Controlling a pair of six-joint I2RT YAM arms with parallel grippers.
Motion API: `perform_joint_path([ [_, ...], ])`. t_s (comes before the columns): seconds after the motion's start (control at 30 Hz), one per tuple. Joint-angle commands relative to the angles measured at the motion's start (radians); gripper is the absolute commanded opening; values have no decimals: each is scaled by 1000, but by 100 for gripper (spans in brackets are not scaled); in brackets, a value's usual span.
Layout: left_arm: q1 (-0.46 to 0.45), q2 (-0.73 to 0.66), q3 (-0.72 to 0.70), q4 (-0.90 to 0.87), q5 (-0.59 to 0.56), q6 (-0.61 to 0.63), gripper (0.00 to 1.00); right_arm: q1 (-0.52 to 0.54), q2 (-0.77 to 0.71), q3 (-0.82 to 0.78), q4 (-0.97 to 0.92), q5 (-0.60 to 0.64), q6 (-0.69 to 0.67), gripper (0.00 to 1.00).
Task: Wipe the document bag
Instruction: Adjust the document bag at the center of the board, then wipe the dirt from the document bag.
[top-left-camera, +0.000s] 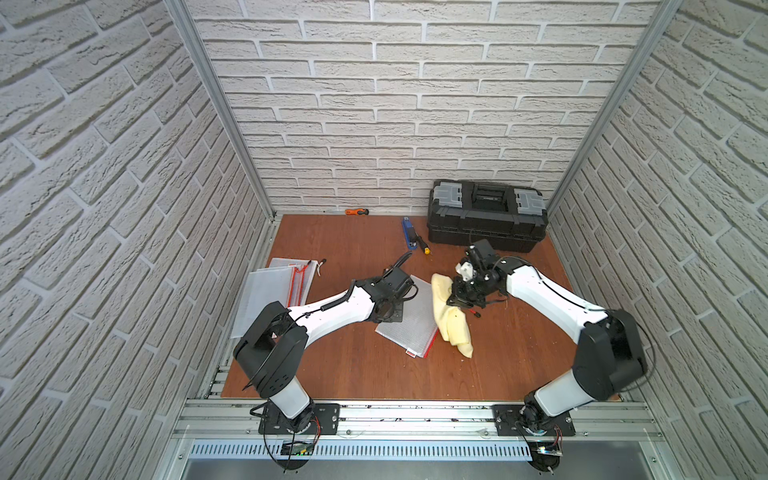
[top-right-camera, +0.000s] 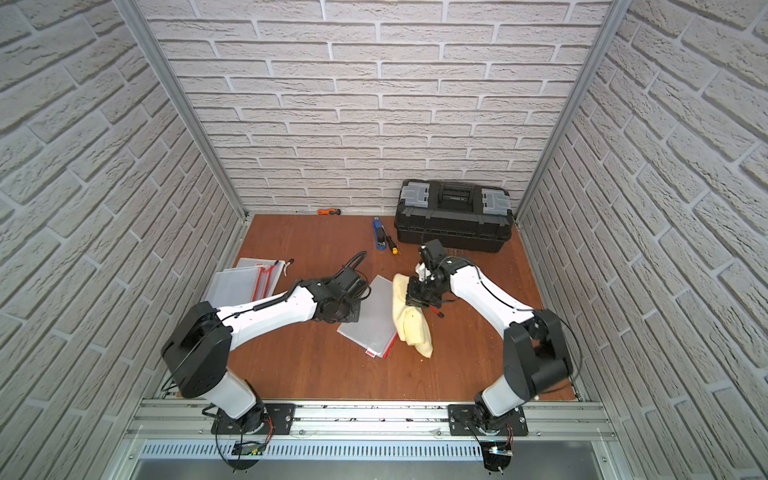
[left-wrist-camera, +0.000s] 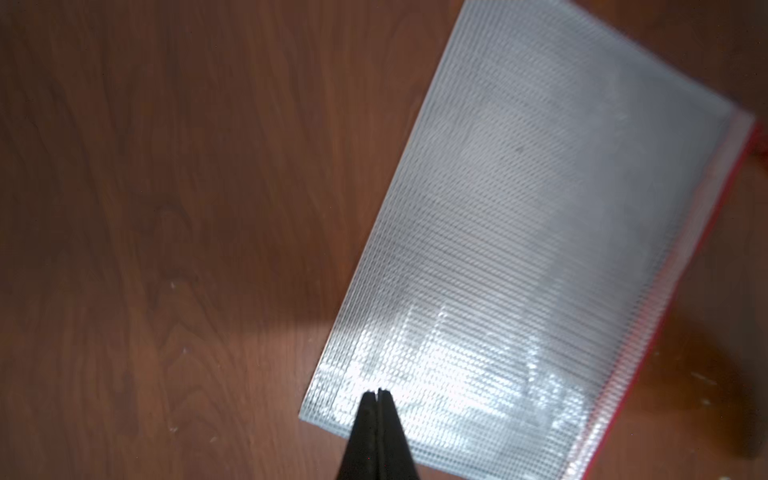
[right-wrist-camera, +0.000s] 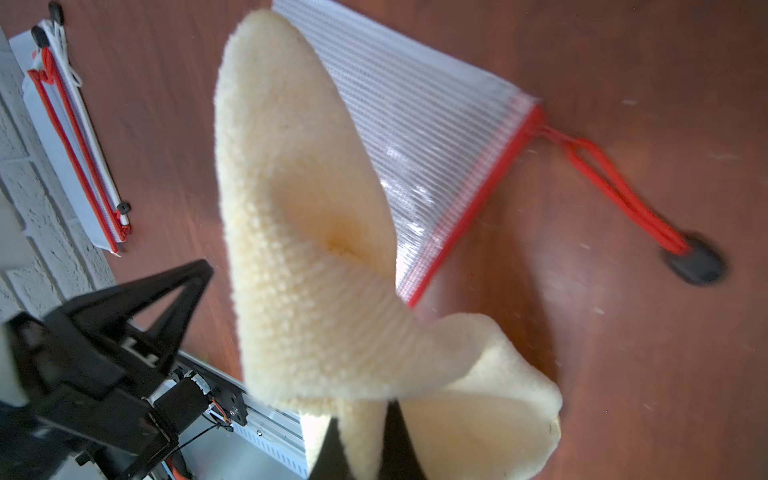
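On desk (top-left-camera: 353, 374): yellow cloth (top-left-camera: 453, 332) beside mesh document bag (top-left-camera: 411, 324).
Pinching cloth in right end effector (right-wrist-camera: 361, 446), bag just beside; left end effector (left-wrist-camera: 378, 392) pressed together over bag corner.

Behind cloth (right-wrist-camera: 316, 249), right jaws mostly hidden; left arm (top-left-camera: 332, 309) covers part of document bag (top-left-camera: 415, 324); zip pull (right-wrist-camera: 694, 268) blurred.

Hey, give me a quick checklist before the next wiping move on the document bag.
1. Cloth clamped in right hand: ok.
2. Left hand shut, tips over bag corner: ok.
3. Left hand pressing bag down: cannot tell.
4. Bag flat on table: ok.
5. Cloth touching bag: cannot tell.
6. Red cord off the bag: ok.
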Motion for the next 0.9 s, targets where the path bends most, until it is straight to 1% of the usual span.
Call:
perform_joint_path([
  [0.0,5,-48,-56,147,54,-78,0,64,100,126,37,-25,22,2],
  [0.1,6,-26,-99,203,63,-104,0,109,203,231,23,-35,23,2],
  [0.23,17,21,-127,264,70,-117,0,153,318,296,42,-70,43,2],
  [0.33,21,52,-117,267,78,-104,0,178,404,306,55,-92,57,2],
  [0.5,23,68,-115,258,77,-83,0,196,463,294,47,-92,60,2],
  [0.6,27,81,-117,254,81,-77,0,188,482,299,17,-62,46,2],
  [0.7,26,94,-127,258,86,-80,0,157,482,292,-7,-40,30,2],
  [0.8,27,102,-147,262,88,-90,0,91,467,269,-25,-23,12,2],
  [0.87,27,105,-160,263,89,-97,0,28,449,239,-25,-29,-7,2],
])
